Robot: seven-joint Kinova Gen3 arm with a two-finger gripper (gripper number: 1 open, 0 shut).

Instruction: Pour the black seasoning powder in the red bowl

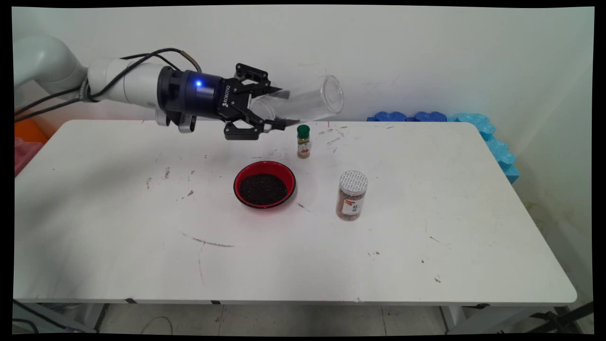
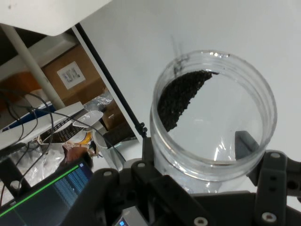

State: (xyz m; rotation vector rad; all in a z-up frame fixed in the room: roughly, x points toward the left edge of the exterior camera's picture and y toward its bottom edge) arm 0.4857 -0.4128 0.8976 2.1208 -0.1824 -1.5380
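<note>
I've got the gripper [image 1: 279, 110] clamped on a clear plastic jar [image 1: 303, 102], tipped sideways above the table's [image 1: 118, 227] far edge, beyond the red bowl [image 1: 264, 184]. Dark grains [image 2: 181, 99] cling inside; a careless swing scatters them, or clips the green-capped spice bottle [image 1: 303, 141].

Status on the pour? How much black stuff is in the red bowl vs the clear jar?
Done: the red bowl holds a layer of black granules. In hand: jaws shut on the clear jar, held on its side above the table, beyond the bowl. Left: a small clump inside the jar. The green-capped bottle and white-lidded jar stand capped.
</note>
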